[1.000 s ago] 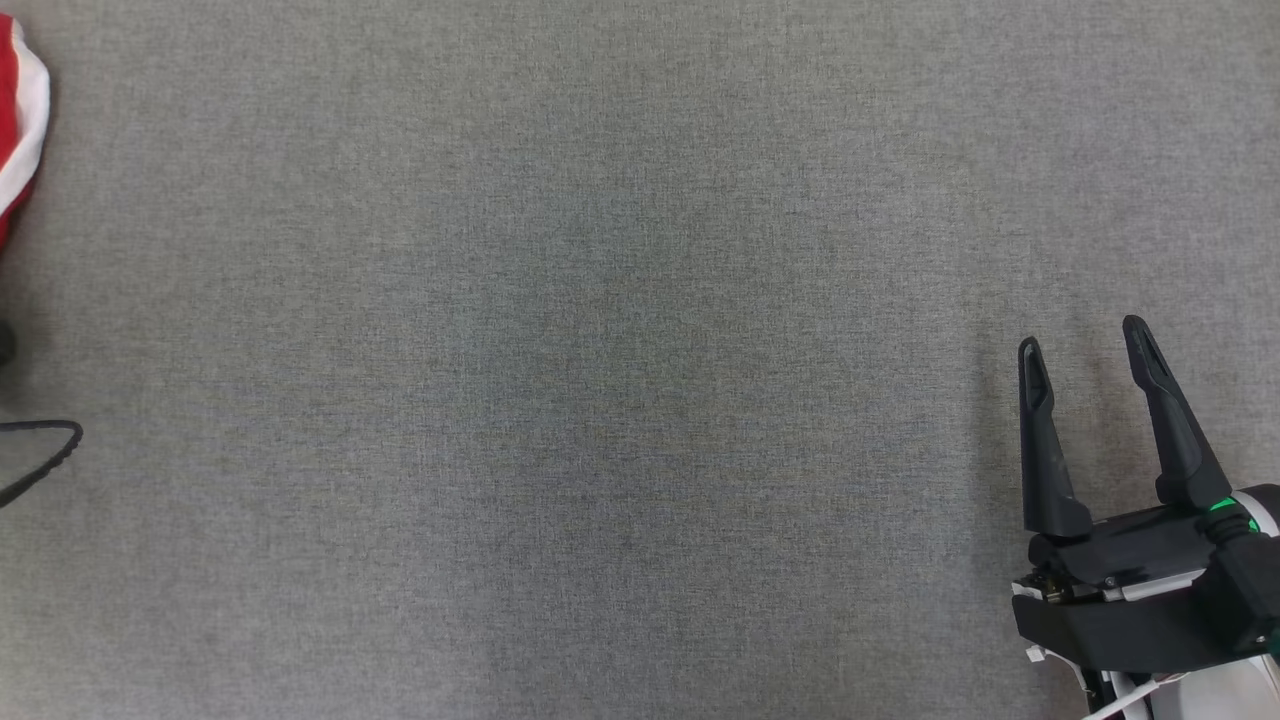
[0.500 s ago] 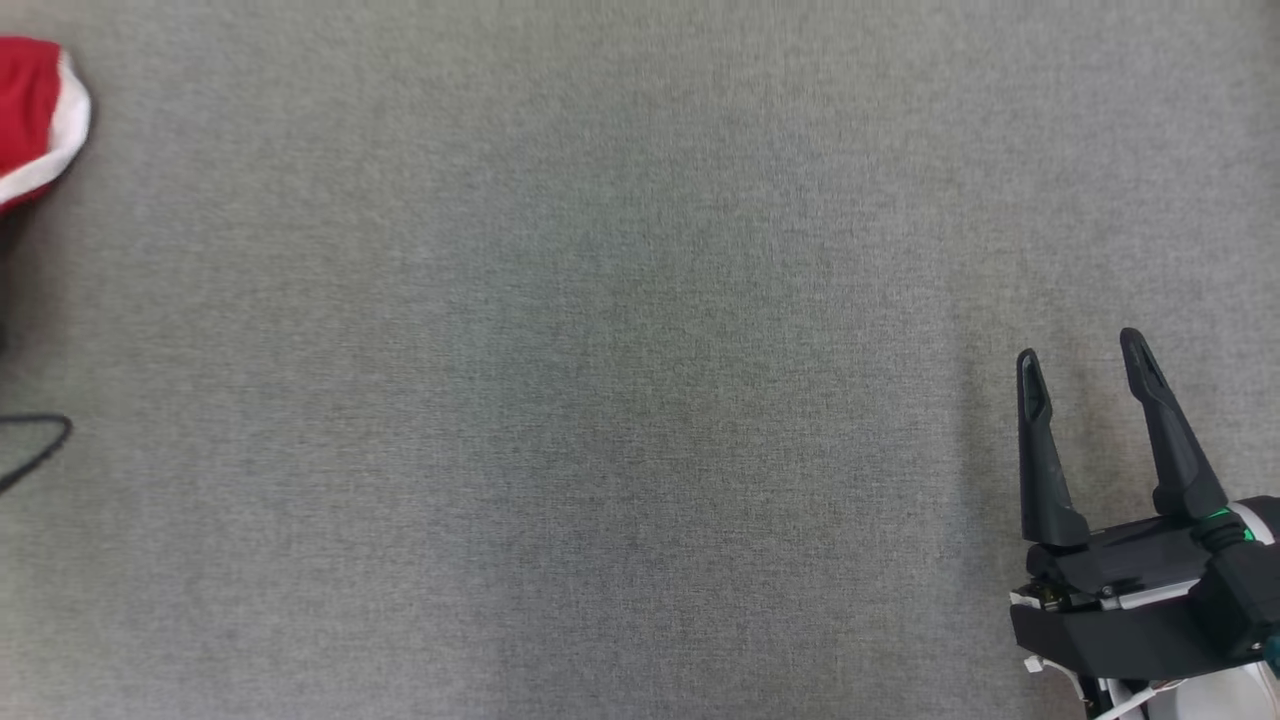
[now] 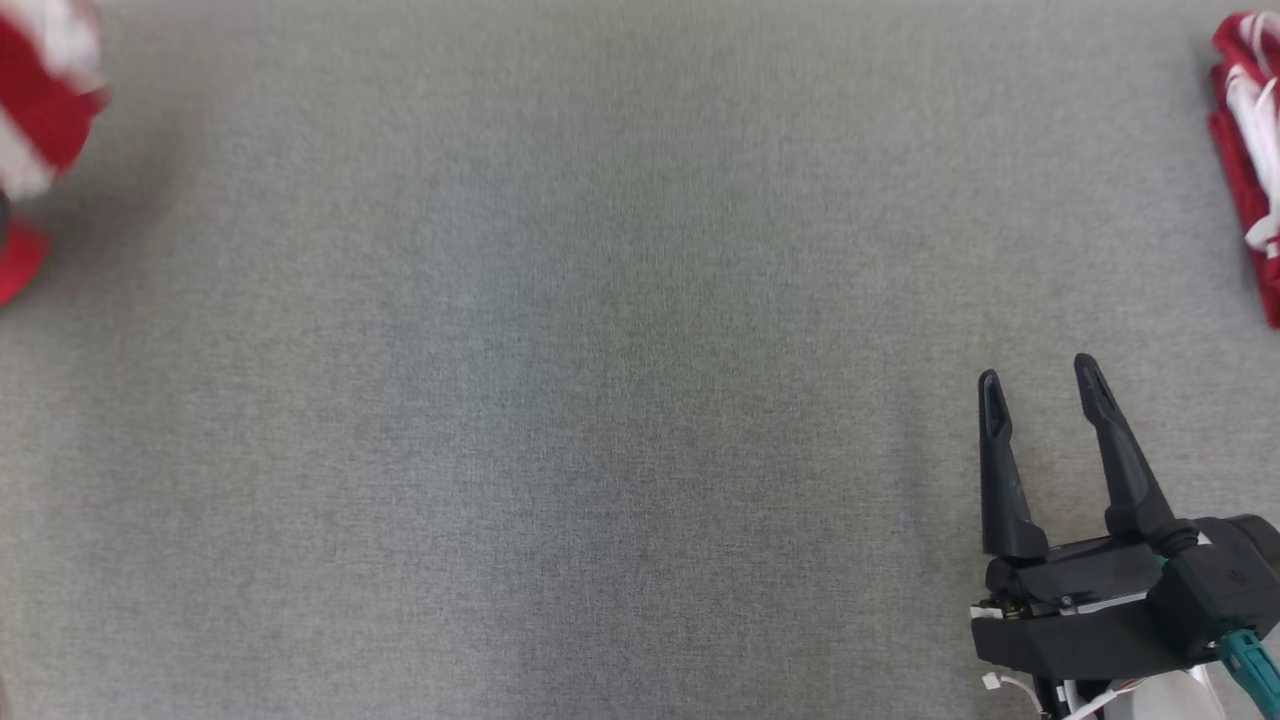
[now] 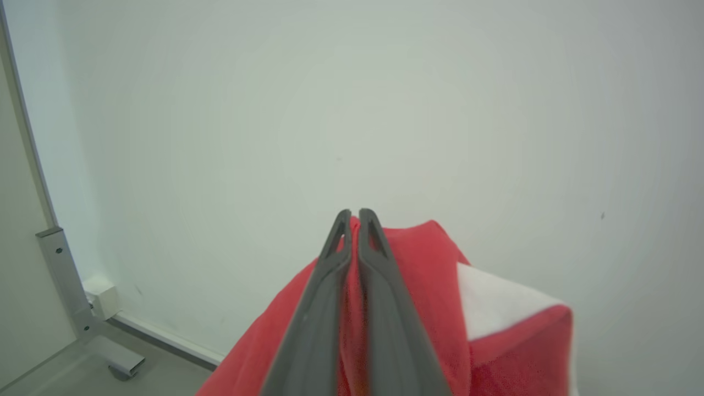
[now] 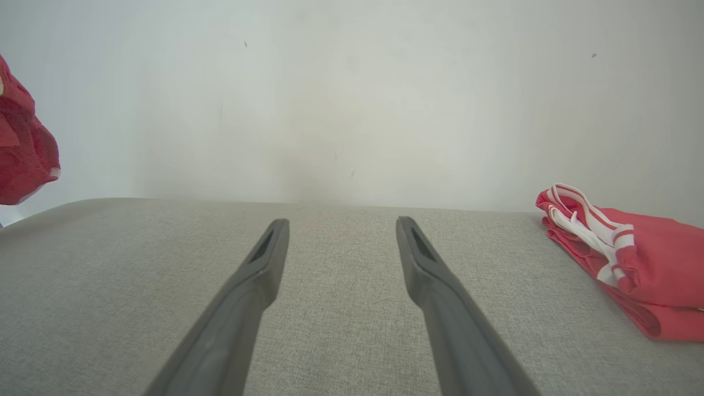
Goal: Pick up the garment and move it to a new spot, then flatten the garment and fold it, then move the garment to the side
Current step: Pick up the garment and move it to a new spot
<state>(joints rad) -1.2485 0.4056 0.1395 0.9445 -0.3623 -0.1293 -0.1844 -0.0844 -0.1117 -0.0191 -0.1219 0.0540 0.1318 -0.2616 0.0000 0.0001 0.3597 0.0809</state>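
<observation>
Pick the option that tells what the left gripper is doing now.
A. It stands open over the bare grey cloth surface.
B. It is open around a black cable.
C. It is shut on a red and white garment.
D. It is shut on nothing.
C: in the left wrist view the left gripper has its two fingers pressed together, with the garment pinched between them and draping down on both sides.

Right gripper (image 3: 1037, 367): two long matte-black fingers (image 3: 1003, 480), tapered, slot near each tip. Blocky black housing (image 3: 1080, 640), silver strip (image 3: 1110, 599) across it; teal fitting (image 3: 1245, 662) at its side, thin white wires (image 3: 1010, 684) beneath. Left gripper (image 4: 355, 212): same slim slotted fingers, dark grey.
</observation>
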